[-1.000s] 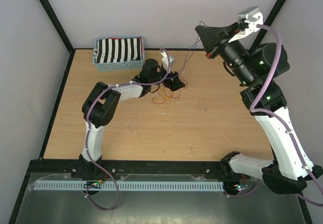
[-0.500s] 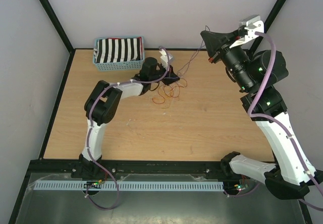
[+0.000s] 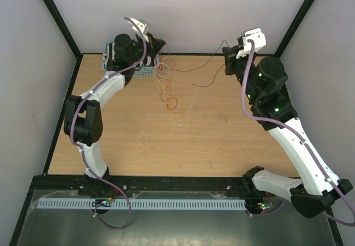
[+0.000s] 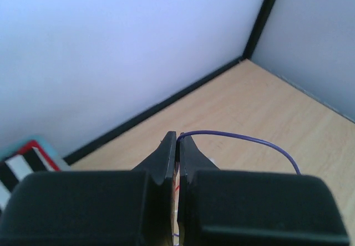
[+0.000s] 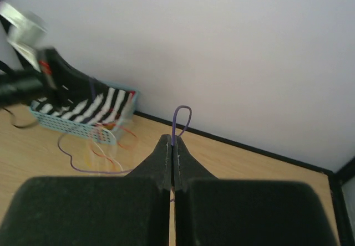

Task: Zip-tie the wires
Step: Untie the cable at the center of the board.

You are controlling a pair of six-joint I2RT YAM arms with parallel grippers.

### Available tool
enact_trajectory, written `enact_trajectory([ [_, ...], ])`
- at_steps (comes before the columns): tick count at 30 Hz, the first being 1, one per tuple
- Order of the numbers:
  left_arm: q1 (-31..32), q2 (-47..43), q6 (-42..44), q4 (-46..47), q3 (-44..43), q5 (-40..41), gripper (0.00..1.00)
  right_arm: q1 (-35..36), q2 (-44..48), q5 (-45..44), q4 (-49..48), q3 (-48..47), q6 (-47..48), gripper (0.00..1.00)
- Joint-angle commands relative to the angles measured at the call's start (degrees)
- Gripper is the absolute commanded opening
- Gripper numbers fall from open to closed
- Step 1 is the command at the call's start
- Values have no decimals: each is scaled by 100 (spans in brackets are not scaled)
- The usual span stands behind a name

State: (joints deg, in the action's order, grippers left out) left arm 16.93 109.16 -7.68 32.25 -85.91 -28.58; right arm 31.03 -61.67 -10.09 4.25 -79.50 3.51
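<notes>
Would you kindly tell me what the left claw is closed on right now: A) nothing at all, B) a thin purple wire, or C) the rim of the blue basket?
B: in the left wrist view the left claw is shut, with a thin purple wire curving out from between its tips.

Wires just right of basket

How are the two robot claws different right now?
The left gripper is by the basket; the right gripper is across the table. A wire bends sideways from the left gripper but loops upward from the right gripper. Both are shut, pinching wire.
</notes>
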Motion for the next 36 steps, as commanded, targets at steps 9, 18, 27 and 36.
enact_trajectory([
  [9,-434,-468,478,-63,-775,273,0,-18,-357,-1658,207,150,561,0],
  [18,-438,-1117,1830,-1111,-165,1401,0,-361,-787,-4189,244,354,1389,0],
  [27,-1282,-1316,1488,-1526,146,1708,0,-1349,-854,-4650,331,536,1137,0],
  [36,-2216,-1113,863,-1625,383,1361,5,-2069,-646,-4475,419,761,956,0],
])
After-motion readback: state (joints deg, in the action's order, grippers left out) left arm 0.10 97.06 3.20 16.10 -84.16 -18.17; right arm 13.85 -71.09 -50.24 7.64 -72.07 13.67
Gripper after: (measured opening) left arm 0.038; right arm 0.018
